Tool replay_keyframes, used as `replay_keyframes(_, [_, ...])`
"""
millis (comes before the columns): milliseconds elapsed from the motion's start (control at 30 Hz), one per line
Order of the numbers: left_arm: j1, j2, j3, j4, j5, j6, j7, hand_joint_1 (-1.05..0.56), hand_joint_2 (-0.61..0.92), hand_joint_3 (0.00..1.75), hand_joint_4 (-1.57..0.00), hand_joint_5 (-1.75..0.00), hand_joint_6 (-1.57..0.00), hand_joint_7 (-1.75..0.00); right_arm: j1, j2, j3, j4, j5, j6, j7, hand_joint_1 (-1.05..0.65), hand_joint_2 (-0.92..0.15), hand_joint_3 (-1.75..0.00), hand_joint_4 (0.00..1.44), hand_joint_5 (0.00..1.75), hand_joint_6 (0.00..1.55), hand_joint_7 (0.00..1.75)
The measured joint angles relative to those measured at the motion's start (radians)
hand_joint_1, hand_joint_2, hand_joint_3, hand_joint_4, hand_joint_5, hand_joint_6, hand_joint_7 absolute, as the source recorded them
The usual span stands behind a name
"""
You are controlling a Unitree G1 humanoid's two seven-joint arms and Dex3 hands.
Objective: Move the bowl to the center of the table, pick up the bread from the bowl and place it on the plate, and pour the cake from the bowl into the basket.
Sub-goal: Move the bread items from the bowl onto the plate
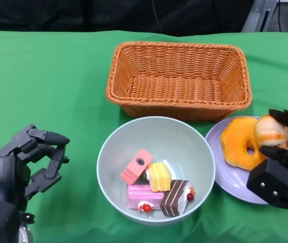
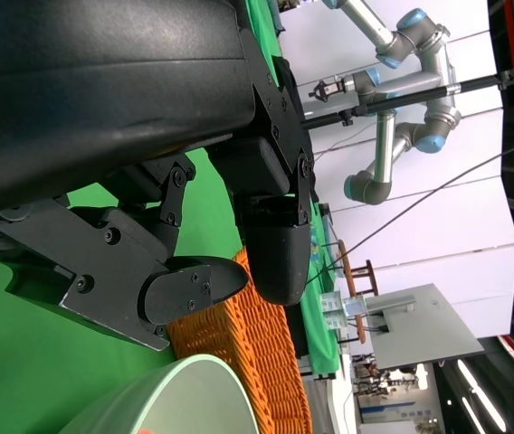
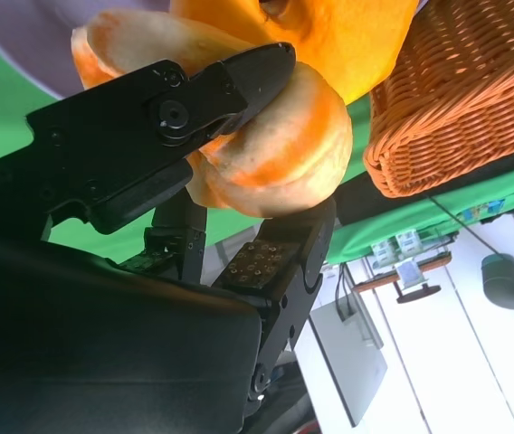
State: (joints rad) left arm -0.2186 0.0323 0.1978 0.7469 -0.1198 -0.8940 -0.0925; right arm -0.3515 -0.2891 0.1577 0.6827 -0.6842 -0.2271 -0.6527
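Nearest the camera, at the front edge of the green-covered table [image 1: 47, 76], sit the robot's two black hands. Its left hand [image 1: 30, 162] hovers near the front left corner, fingers curled loosely but apart, holding nothing, probably waiting to steady or tip the bowl later. Its right hand [image 1: 281, 157], near the front right corner, is clamped on a small round bread roll [image 1: 270, 130], pinched between its fingers and held just above the lilac plate [image 1: 220, 167]; the right wrist view shows the roll [image 3: 266, 145] gripped from both sides. A glazed ring doughnut [image 1: 239, 143] already lies on that plate, so the roll appears about to be set down beside it. Between the hands, at the front centre of the table, stands the pale green bowl [image 1: 113, 152], seemingly already in position. Inside it lie four cake slices: a pink one [image 1: 136, 166] tilted on edge, a yellow one [image 1: 159, 176], a pink one topped with a cherry [image 1: 142, 196], and a chocolate one [image 1: 175, 198]. No bread is visible in the bowl. Just beyond it, touching or nearly so, is the woven orange basket [image 1: 118, 81], with nothing in it, ready to receive the cakes.
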Motion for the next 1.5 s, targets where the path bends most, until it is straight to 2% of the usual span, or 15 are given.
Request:
replay_keyframes(67, [0.0,0.0,-0.001,-0.001,0.001,0.0,0.0,-0.1,0.7,0.71,-0.82,-1.46,-0.87,-1.05,-0.031,0.0,0.019,0.052,0.0,-0.013,-0.028,-0.15,-0.91,0.0,0.73,1.5,1.16,0.14])
replay_keyframes(333, [0.001,0.001,-0.003,-0.001,-0.001,-0.001,-0.003,-0.09,0.69,0.75,-0.81,-1.47,-0.88,-1.05,-0.089,0.014,0.065,0.178,0.002,-0.029,-0.094,-0.15,-0.9,0.0,0.68,1.69,1.18,0.12])
replay_keyframes(733, [0.001,0.001,-0.004,-0.001,-0.002,-0.014,-0.011,-0.08,0.68,0.76,-0.82,-1.47,-0.88,-1.07,-0.159,0.023,0.124,0.337,0.004,-0.064,-0.194,-0.14,-0.88,0.0,0.68,1.74,1.19,0.11])
replay_keyframes(833, [0.001,0.001,-0.004,-0.002,-0.001,-0.014,-0.011,-0.09,0.68,0.77,-0.82,-1.47,-0.88,-1.08,-0.17,0.035,0.133,0.365,0.012,-0.07,-0.203,-0.14,-0.87,0.0,0.67,1.74,1.19,0.11])
replay_keyframes(900, [0.001,0.001,-0.004,-0.003,-0.002,-0.014,-0.011,-0.08,0.68,0.77,-0.82,-1.48,-0.88,-1.09,-0.179,0.041,0.136,0.379,0.016,-0.07,-0.204,-0.14,-0.87,0.0,0.68,1.63,1.18,0.09])
replay_keyframes(1033, [0.002,0.0,-0.004,-0.003,0.0,-0.014,-0.011,-0.1,0.68,0.77,-0.82,-1.48,-0.87,-1.11,-0.186,0.047,0.144,0.385,0.019,-0.06,-0.202,-0.18,-0.89,-0.01,0.68,1.55,1.17,0.07])
replay_keyframes(1067, [0.002,0.0,-0.004,-0.003,0.001,-0.014,-0.011,-0.1,0.68,0.78,-0.82,-1.48,-0.87,-1.11,-0.186,0.047,0.147,0.385,0.019,-0.055,-0.199,-0.2,-0.9,-0.01,0.66,1.5,1.15,0.06])
replay_keyframes(1100, [0.002,0.0,-0.004,-0.004,0.005,-0.014,-0.011,-0.1,0.67,0.78,-0.82,-1.48,-0.87,-1.11,-0.186,0.048,0.152,0.379,0.018,-0.041,-0.194,-0.24,-0.9,-0.01,0.64,1.37,1.12,0.04])
replay_keyframes(1167, [0.003,0.0,-0.005,-0.006,0.008,-0.014,-0.011,-0.1,0.66,0.8,-0.81,-1.49,-0.86,-1.12,-0.184,0.047,0.162,0.348,0.016,-0.006,-0.176,-0.35,-0.91,0.0,0.7,0.72,0.96,0.01])
replay_keyframes(1200, [0.003,0.0,-0.006,-0.006,0.008,-0.014,-0.011,-0.09,0.66,0.81,-0.81,-1.49,-0.86,-1.12,-0.179,0.046,0.169,0.324,0.013,0.017,-0.165,-0.42,-0.91,0.0,0.71,0.47,0.87,0.01])
replay_keyframes(1233, [0.003,0.0,-0.006,-0.006,0.008,-0.014,-0.011,-0.09,0.66,0.81,-0.81,-1.49,-0.86,-1.12,-0.169,0.045,0.175,0.292,0.009,0.043,-0.154,-0.45,-0.92,0.0,0.73,0.3,0.83,0.0])
replay_keyframes(1267, [0.003,0.0,-0.007,-0.006,0.008,-0.015,-0.011,-0.08,0.66,0.81,-0.81,-1.49,-0.86,-1.13,-0.152,0.043,0.181,0.249,0.001,0.072,-0.134,-0.53,-0.92,-0.04,0.64,0.14,0.68,0.0])
replay_keyframes(1333, [0.003,0.001,-0.006,-0.006,0.009,-0.015,-0.011,-0.09,0.65,0.82,-0.81,-1.49,-0.86,-1.13,-0.109,0.036,0.198,0.142,-0.024,0.131,-0.084,-0.58,-0.92,-0.06,0.58,0.04,0.58,0.0])
replay_keyframes(1367, [0.002,0.001,-0.006,-0.007,0.009,-0.015,-0.011,-0.09,0.65,0.82,-0.8,-1.49,-0.85,-1.12,-0.084,0.033,0.208,0.079,-0.035,0.163,-0.054,-0.62,-0.92,-0.08,0.48,0.02,0.51,0.0])
replay_keyframes(1500, [0.002,0.001,-0.008,-0.009,0.006,-0.012,-0.012,-0.09,0.67,0.79,-0.8,-1.48,-0.86,-1.09,0.008,0.032,0.217,-0.162,-0.067,0.279,0.085,-0.66,-0.92,-0.11,0.32,0.0,0.41,0.0])
